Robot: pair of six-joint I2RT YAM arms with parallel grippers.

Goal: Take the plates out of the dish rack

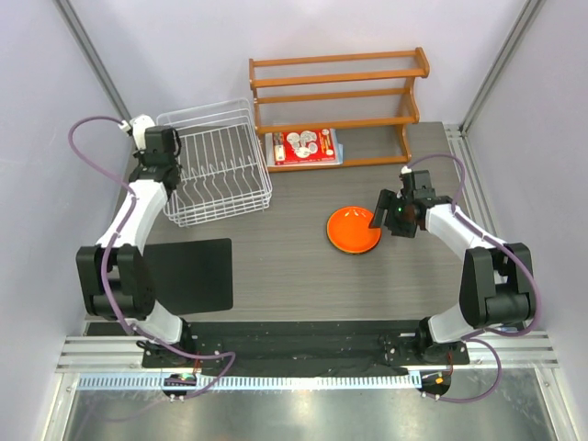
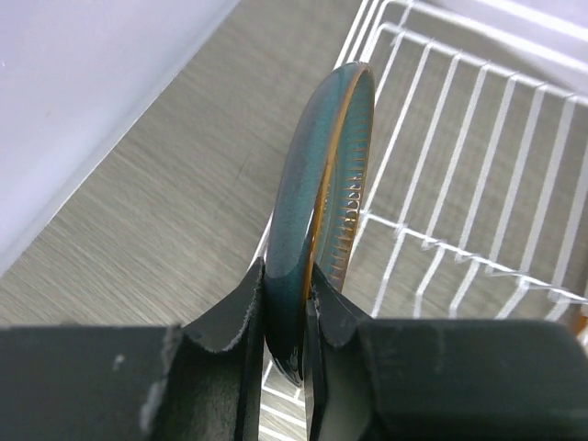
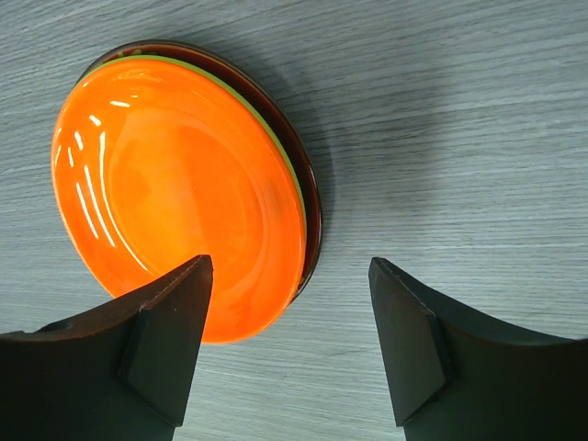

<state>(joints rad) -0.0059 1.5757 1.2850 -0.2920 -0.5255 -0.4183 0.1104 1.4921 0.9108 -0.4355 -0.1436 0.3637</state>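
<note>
Black fingers (image 2: 230,322) of the left gripper (image 2: 287,276) fill the bottom of the left wrist view, pinching the rim of the dark teal plate (image 2: 312,175) from both faces. That plate stands on edge along the left side of the white wire dish rack (image 2: 459,255), with bare table (image 2: 156,211) to its left and the rack's thin bars to its right. Whether its lower edge touches the wires cannot be told, since the fingers hide it. From above, the rack sits at the far left of the table and shows no other plates between its bars. The right gripper (image 3: 290,266) hangs with its two fingers spread wide apart and nothing between them, just above the right edge of the orange plate (image 3: 175,193). This plate lies flat and face up on top of a stack near the middle of the table, well apart from the rack. Under it a thin lime green plate (image 3: 281,152) shows only as a rim, and below that the dark red plate (image 3: 310,188) peeks out as a dark edge. At the far side stands an orange-brown wooden shelf (image 1: 335,92), with a red-and-white packet (image 1: 305,147) lying on its lowest level. A black mat (image 1: 188,274) lies near the left arm's base.
</note>
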